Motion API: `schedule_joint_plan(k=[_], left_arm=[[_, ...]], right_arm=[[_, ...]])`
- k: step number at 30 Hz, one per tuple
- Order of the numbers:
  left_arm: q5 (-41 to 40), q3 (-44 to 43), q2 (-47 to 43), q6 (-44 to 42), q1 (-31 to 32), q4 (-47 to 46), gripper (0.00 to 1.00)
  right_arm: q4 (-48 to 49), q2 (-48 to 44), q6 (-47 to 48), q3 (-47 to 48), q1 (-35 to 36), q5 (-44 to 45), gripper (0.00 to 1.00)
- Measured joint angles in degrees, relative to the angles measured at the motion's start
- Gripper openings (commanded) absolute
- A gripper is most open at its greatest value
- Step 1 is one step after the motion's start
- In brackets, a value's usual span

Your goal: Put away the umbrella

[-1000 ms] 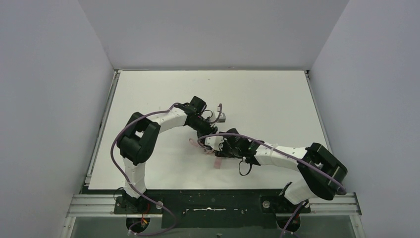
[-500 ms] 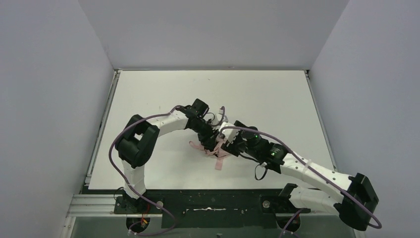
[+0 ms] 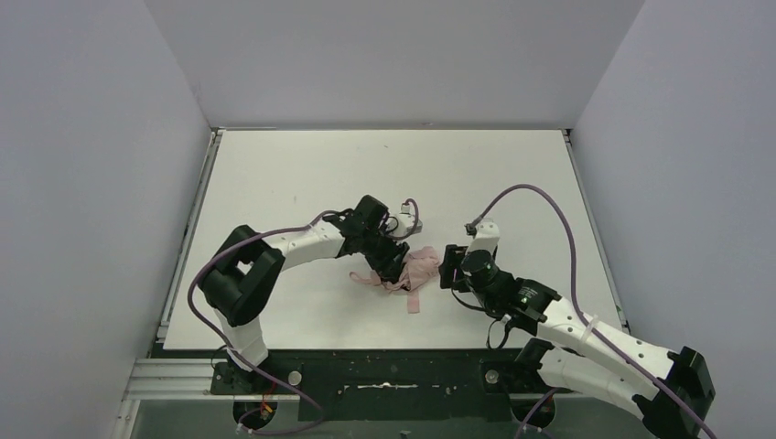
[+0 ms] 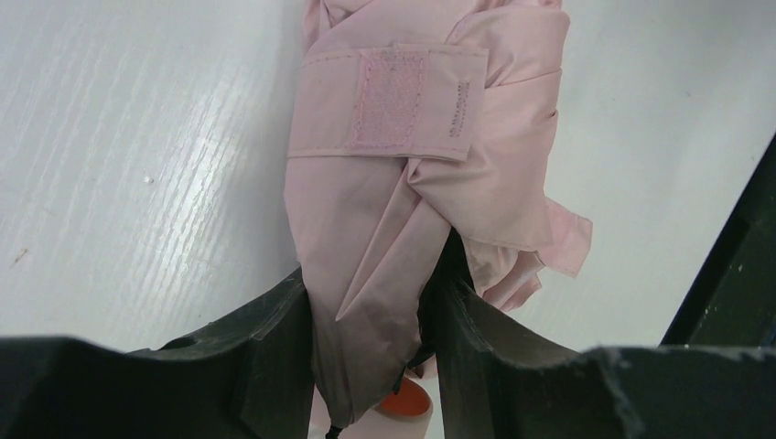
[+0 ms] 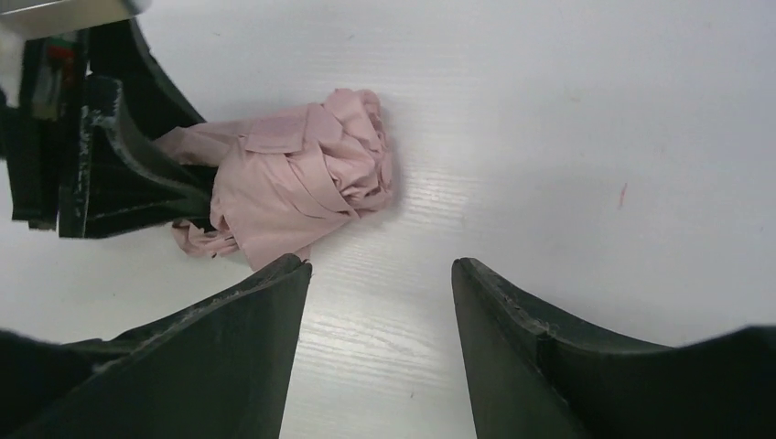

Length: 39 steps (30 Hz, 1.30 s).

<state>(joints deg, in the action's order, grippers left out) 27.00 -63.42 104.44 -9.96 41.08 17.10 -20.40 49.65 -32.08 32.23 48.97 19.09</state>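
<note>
We see the umbrella lying on the white table as a loosely rolled pink bundle, and we take it as our landmark. The left gripper sits at one end of the umbrella, its fingers pressed in on the folded cloth from both sides, so it is holding the bundle. The right gripper hovers just off the other, bunched end of the umbrella, apart from it, with its fingers partly open and nothing between them.

A strap crosses the umbrella, and its fastening patch faces outward and uncovered. In the top view a loose pink strip trails from the umbrella onto the table. We judge the wrap to be unfinished. A small orange piece shows under the cloth at the held end; we cannot tell what it is.

Several things could go wrong from here:
- The folds look springy. If the left fingers ease, the roll may open out.
- If the right gripper comes in low against the bunched end, it may push the umbrella through the left fingers instead of catching it.
- If the right gripper pinches only a fold of thin cloth and misses the strap, it would pull the roll apart.
- The two grippers have little room around the umbrella and could knock together.
</note>
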Motion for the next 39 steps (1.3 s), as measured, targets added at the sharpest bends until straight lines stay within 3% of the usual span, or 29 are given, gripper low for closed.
schedule_joint_plan(k=[6,9,13,18,24,28,33,39], left_arm=[[-9.99,7.69,-4.63,10.84,3.69,-10.49,0.00],[-15.19,9.81,-5.75,13.88,6.12,-13.84,0.00],[-20.06,10.23,-5.86,13.77,9.05,-15.74,0.00],[-20.55,8.90,-5.70,8.61,9.51,-13.77,0.00],[-20.57,5.57,-4.94,-2.40,9.29,-8.55,0.00],[-21.22,4.26,-4.68,-5.27,8.31,-6.10,0.00],[-22.56,2.75,-3.48,-0.50,6.84,-4.94,0.00],[-26.10,8.57,-5.92,9.97,8.09,-12.22,0.00]], right_arm=[[-4.46,-0.46,-17.59,-1.66,-0.02,2.08,0.58],[-4.92,0.87,-21.62,-1.95,-0.02,1.66,0.62],[-3.23,3.69,-18.82,-1.88,-0.02,-0.39,0.66],[-5.33,5.14,-10.82,2.21,-1.33,-0.39,0.72],[-7.23,3.30,-2.99,5.51,-5.31,-0.61,0.70],[-9.35,0.07,-3.67,5.18,-9.79,-2.93,0.67],[-9.20,-4.87,-14.82,-0.26,-11.45,-5.18,0.62],[-7.52,-4.81,-30.67,-7.15,-11.43,-8.17,0.59]])
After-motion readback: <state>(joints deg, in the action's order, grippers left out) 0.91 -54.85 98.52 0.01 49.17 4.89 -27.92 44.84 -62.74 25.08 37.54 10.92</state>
